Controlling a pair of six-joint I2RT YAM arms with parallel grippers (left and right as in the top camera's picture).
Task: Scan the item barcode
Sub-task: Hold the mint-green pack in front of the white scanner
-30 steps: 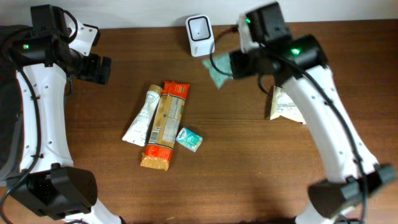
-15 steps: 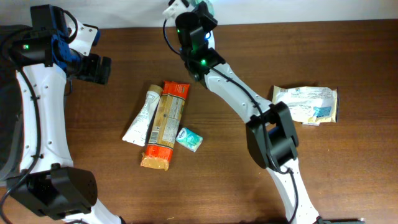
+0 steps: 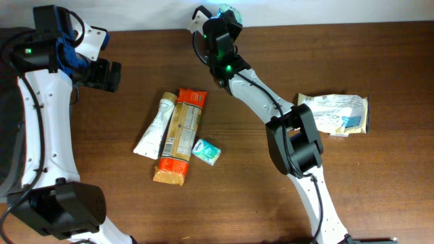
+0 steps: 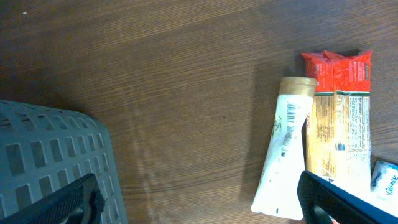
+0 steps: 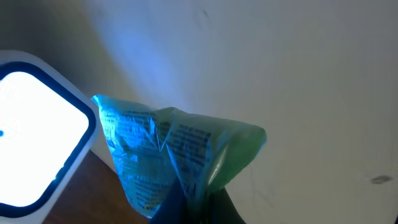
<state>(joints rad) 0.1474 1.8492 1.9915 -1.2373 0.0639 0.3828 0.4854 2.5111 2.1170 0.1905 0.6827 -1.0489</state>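
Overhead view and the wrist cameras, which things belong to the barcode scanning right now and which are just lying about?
In the job: green packet, gripped in the right pincer; the lit scanner beside it.

Lying about: white tube; red-and-orange pack; small teal packet; white pouch; grey basket.
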